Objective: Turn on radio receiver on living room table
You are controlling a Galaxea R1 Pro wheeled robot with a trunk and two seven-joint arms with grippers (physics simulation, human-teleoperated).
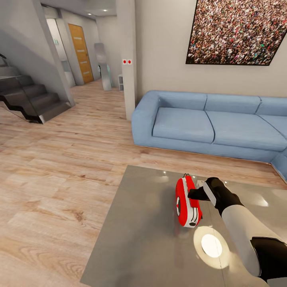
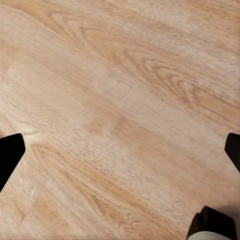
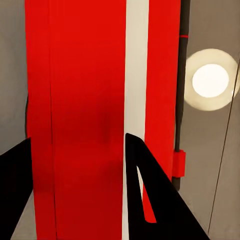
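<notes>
Living room w/ light plank floor [image 1: 52, 159], blue sofa [image 1: 207, 123] and crowd photo [image 1: 235, 30] behind the table [image 1: 139, 239]. Above that glossy top I see the radio receiver [image 1: 187, 201] held up by my right gripper – near the sofa-side end. My right gripper [image 1: 194, 194] presses against its side; jaws are spread around it. Left gripper [image 2: 120, 150] hangs over bare floor, fingertips [image 2: 10, 152] wide apart.

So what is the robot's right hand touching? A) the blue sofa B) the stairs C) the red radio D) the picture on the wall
C: the right end effector is against the red radio held above the table, far from the sofa.
</notes>
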